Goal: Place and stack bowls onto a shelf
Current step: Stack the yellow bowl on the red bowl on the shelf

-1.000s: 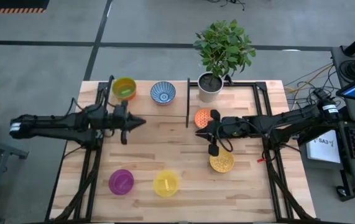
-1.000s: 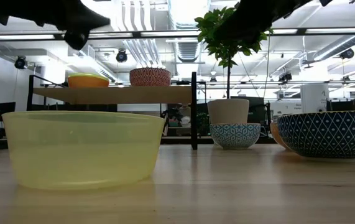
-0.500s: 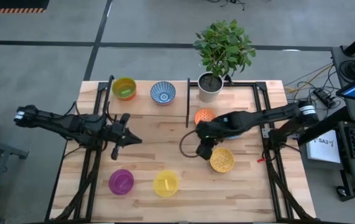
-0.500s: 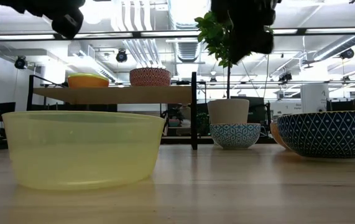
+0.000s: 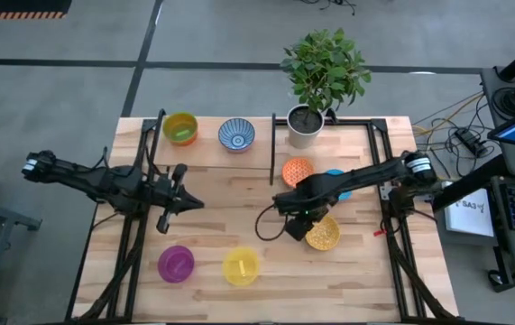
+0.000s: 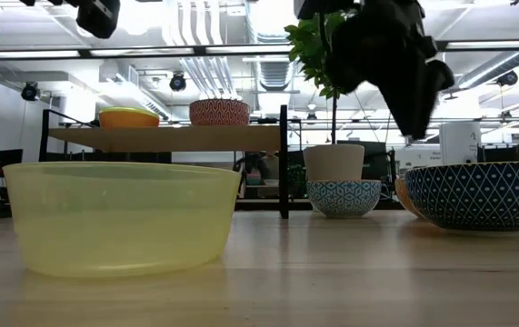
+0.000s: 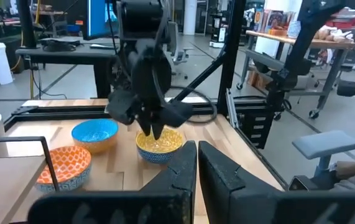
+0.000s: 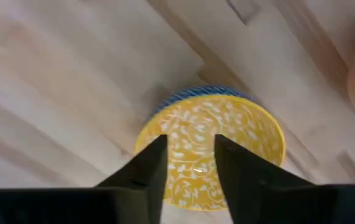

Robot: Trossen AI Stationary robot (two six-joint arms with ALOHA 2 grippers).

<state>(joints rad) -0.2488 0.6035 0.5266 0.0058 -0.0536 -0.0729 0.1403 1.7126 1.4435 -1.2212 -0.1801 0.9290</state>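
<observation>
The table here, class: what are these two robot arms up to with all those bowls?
The right gripper hangs open just above the speckled yellow bowl, pointing down at it but not holding it. The left gripper waits in mid-air over the table's left side, fingers nearly together and holding nothing. Two bowls sit on the shelf: a yellow-green one and a blue-patterned one. The purple bowl, plain yellow bowl, patterned orange bowl and light blue bowl are on the tabletop.
</observation>
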